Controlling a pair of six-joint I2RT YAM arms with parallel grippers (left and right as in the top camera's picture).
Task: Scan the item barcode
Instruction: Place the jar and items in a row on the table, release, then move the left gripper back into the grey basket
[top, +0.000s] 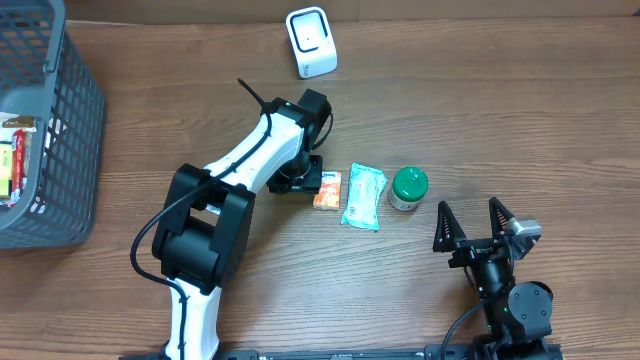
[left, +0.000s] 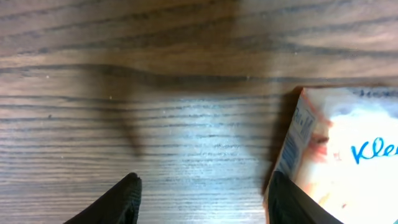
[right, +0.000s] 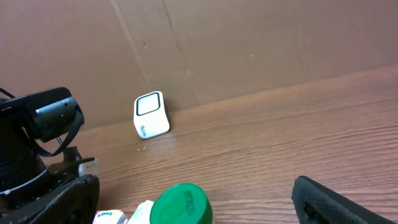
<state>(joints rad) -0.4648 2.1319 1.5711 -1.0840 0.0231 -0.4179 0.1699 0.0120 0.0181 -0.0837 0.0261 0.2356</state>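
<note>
Reaching for the first item: the left arm (top: 250, 150) comes down beside a small pack of tissues (top: 327, 188) on the worktop (top: 520, 110), its jaws released and straddling bare wood. In the wrist view we see one finger (left: 289, 202) right at the pack's edge, though the blur keeps us from saying whether it touches.

The pack lies flat, first in a row with a teal sachet (top: 362, 196) and a green-lidded jar (top: 408, 187). The white scanner (top: 311, 41) stands well apart at the far edge, with nothing held before it. The right arm (top: 490, 275) sits at the near side, jaws spread wide and empty. A grey basket (top: 85, 130) of other goods stands at the left.

We judge the task barely begun: no item is gripped or lifted, and no barcode faces the scanner. By our reading, what is left is to close on the pack, carry it across and turn its code to the scanner's window.
</note>
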